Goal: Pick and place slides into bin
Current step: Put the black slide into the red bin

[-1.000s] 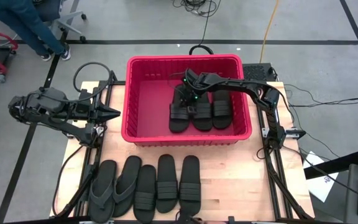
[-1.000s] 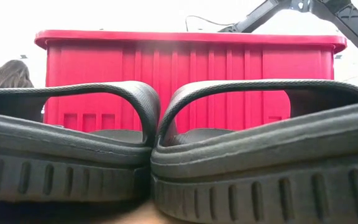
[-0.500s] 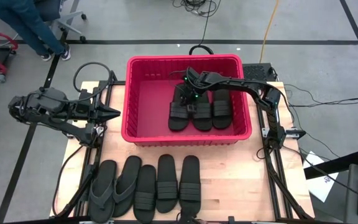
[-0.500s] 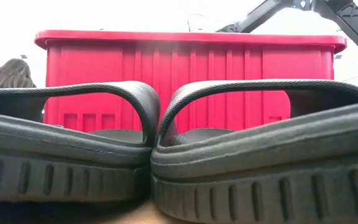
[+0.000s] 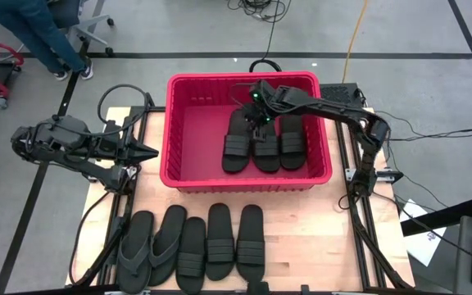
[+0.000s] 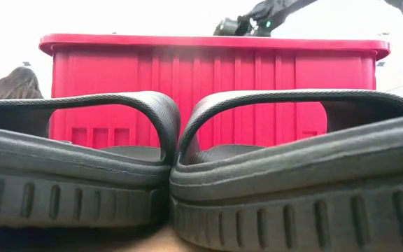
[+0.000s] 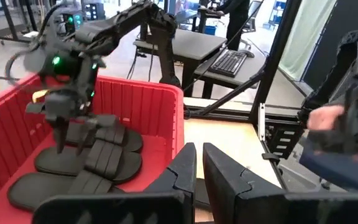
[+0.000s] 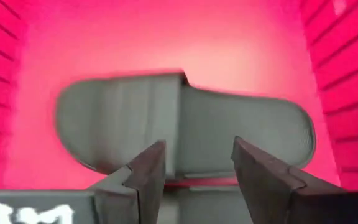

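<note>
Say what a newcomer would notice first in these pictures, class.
The red bin at the table's far middle, with three slides side by side in its right half. Above them hangs the right gripper, jaws open and empty. Five more slides line the near edge, while the left gripper waits shut beside the bin.
</note>
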You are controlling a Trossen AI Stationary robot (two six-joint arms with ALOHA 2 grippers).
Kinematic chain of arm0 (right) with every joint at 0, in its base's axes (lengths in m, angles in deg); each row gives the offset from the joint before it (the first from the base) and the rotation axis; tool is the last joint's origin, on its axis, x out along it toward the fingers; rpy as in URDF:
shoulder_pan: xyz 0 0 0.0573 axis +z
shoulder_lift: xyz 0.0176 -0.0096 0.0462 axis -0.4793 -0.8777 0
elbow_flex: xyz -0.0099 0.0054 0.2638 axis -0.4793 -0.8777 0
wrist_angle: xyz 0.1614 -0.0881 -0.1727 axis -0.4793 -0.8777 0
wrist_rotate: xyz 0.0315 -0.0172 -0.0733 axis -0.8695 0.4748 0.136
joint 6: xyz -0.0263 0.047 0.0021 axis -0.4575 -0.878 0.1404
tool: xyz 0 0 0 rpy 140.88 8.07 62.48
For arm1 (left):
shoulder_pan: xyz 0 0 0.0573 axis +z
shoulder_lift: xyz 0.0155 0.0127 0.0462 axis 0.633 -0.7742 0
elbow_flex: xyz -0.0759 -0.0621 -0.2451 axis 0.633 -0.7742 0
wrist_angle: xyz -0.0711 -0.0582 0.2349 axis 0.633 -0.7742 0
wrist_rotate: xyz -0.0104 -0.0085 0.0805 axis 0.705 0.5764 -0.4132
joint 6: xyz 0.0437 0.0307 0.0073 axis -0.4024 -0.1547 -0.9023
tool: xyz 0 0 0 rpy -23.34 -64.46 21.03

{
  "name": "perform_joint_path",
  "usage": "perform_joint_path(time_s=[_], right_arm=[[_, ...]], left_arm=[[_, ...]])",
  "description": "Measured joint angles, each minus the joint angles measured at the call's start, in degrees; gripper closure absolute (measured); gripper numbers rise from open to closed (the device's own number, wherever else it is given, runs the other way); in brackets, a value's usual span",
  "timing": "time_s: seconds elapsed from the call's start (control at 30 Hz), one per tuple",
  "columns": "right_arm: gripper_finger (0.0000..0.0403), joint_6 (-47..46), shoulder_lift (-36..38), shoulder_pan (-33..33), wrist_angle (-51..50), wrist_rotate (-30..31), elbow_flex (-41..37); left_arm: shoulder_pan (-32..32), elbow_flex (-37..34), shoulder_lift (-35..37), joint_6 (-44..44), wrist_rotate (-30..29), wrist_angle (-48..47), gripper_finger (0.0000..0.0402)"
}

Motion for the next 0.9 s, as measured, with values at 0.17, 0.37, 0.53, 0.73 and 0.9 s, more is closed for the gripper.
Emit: perform_joint_path(time_s=[0.17,0.37,0.53,0.73,0.9], right_arm=[[0.0286,-9.58,6.12,2.53,0.06,-5.01,0.00],[0.0393,-18.48,12.69,9.98,0.33,-8.78,0.00],[0.0398,-26.97,17.93,20.11,4.11,-9.03,0.00],[0.0401,-36.34,24.73,34.70,8.94,6.86,0.04],[0.0400,-39.15,29.44,42.89,9.24,15.58,-0.97]], left_arm=[[-0.02,0.00,0.00,-1.61,0.10,-0.17,0.0376],[0.00,0.00,0.00,-6.02,0.01,-1.34,0.0376],[0.00,0.00,0.00,-10.11,-1.30,-1.61,0.0376],[0.00,0.00,-0.29,-15.82,-5.47,-1.37,0.0376],[0.00,0.00,-2.86,-11.05,-6.08,0.54,0.0376]])
